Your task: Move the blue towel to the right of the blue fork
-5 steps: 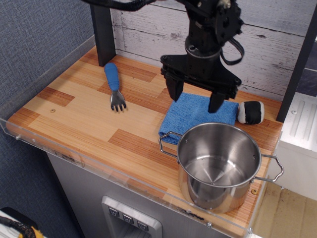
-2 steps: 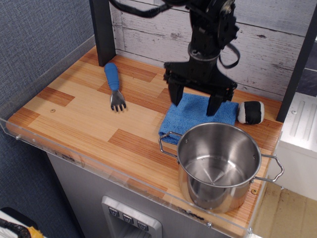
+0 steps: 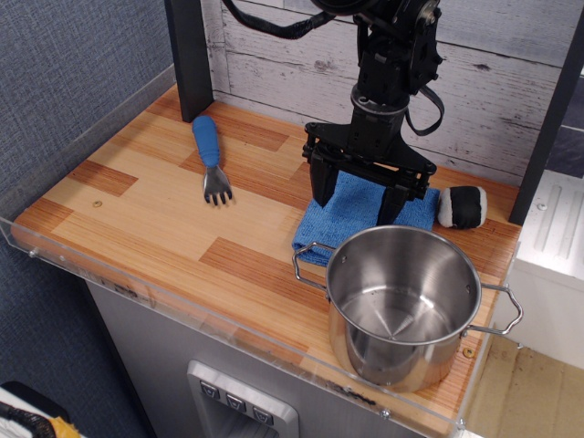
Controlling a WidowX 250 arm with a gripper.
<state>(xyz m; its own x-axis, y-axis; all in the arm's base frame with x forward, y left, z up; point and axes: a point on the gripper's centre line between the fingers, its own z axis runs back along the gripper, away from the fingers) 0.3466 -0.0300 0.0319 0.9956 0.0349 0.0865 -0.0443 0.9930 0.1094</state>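
Observation.image shows the black gripper (image 3: 355, 197) directly above the folded, bright blue terry towel (image 3: 351, 215), its two fingers spread wide apart with their tips down at the cloth's left and right parts; actual contact cannot be told. The towel lies flat on the striped wooden counter (image 3: 146, 214). Touching or overlapping the towel's near edge stands a shiny steel pot with two handles (image 3: 401, 306). Just beside the towel's far right corner sits a small black-and-white roll (image 3: 462, 207). Well to the towel's left lies the blue-handled fork with dark metal tines (image 3: 211, 158).
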